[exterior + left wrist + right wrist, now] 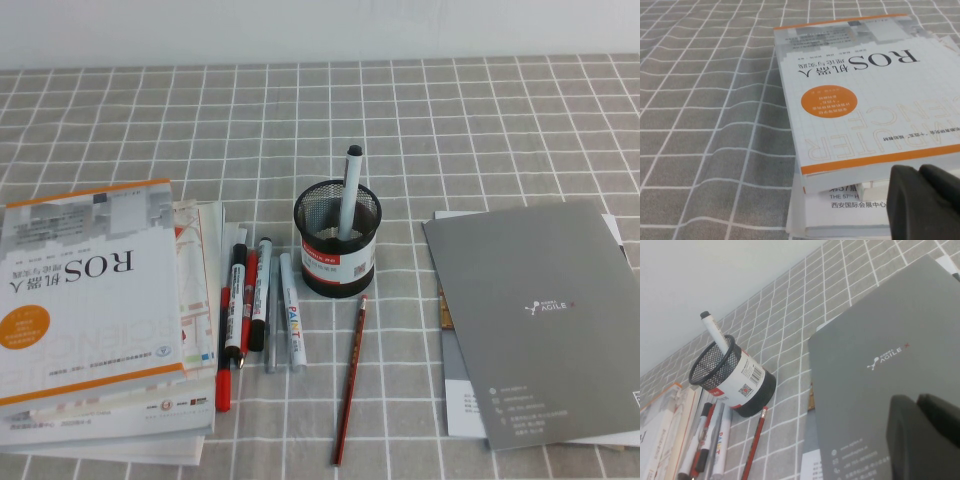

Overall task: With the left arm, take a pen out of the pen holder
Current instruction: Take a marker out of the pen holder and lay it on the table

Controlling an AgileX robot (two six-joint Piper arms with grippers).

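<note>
- The black mesh pen holder (312,228) stands upright near the middle of the bench (450,120), which is covered with a grey cloth checked in white.
- A single white pen (349,195) with a dark cap stands in the pen holder. It leans against the far rim, with its capped end sticking out above it.
- The left gripper (919,172) is closed and holds nothing, its dark fingers pressed together. The left wrist view shows it hanging over the edge of the ROS book (85,290), above the papers that stick out from under the book. It is not touching the pen.
- The right gripper (916,402) also looks closed and empty. The right wrist view shows it above the grey brochure (530,320).
- Neither arm appears in the high view.
- The ROS book, white with orange bands and an orange disc, tops a stack of printed matter on the robot's left side of the bench.
- Between the stack and the pen holder, several markers lie side by side. Among them are a black-capped marker (236,300) just beside the stack and a white paint marker (292,318) nearest the holder.
- A red pencil (350,385) lies alone on the cloth on the near side of the holder, its far end close to the holder's base.
- The grey brochure lies flat on the robot's right, on top of other sheets and well apart from the holder.
</note>
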